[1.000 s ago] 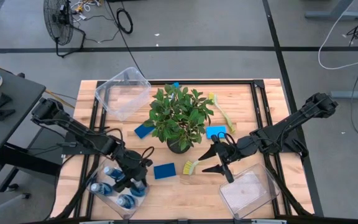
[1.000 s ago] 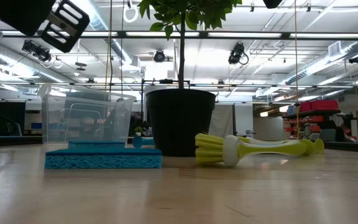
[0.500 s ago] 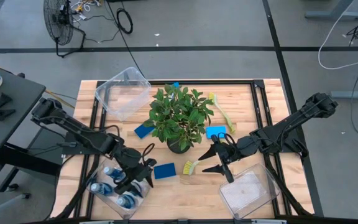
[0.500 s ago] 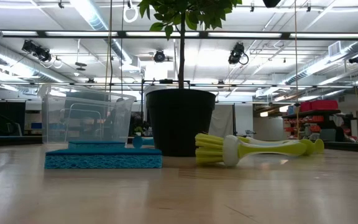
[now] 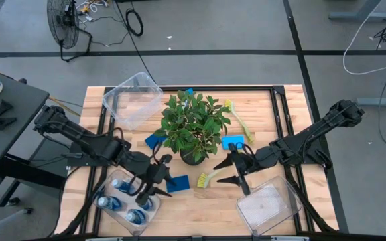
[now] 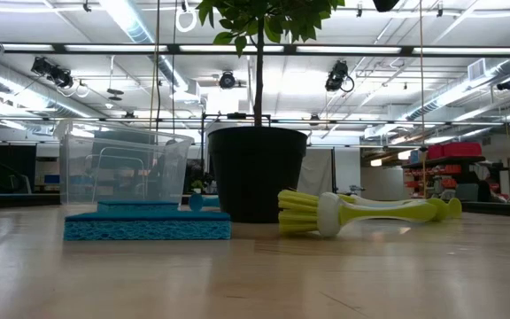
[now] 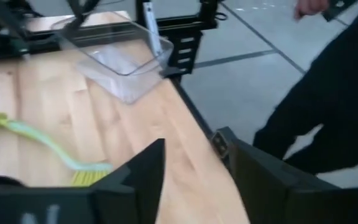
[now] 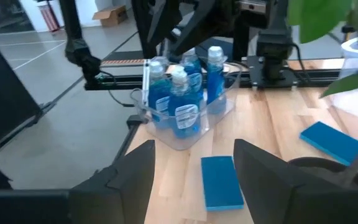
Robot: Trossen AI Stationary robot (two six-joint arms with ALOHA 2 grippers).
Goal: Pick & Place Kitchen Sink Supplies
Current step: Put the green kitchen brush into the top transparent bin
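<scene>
- Four blue bottles [image 8: 182, 90] stand packed in a clear bin [image 5: 116, 213] at the table's near-left corner.
- Left gripper [image 5: 154, 189] hovers beside a blue sponge [image 5: 177, 183], fingers apart, empty.
- Right gripper [image 5: 224, 171], fingers spread, hangs just by a dish brush [image 5: 208, 178].

The left arm reaches in from the table's left edge, bent at the elbow, its wrist angled toward the near middle of the table. The left gripper [image 5: 158, 184] hangs with its two dark fingers [image 7: 143, 174] spread apart — nothing between them. The right arm stretches in from the right edge, long and nearly straight. The right gripper [image 5: 230, 171] points toward the left arm, its fingers [image 8: 263, 165] parted and empty.
</scene>
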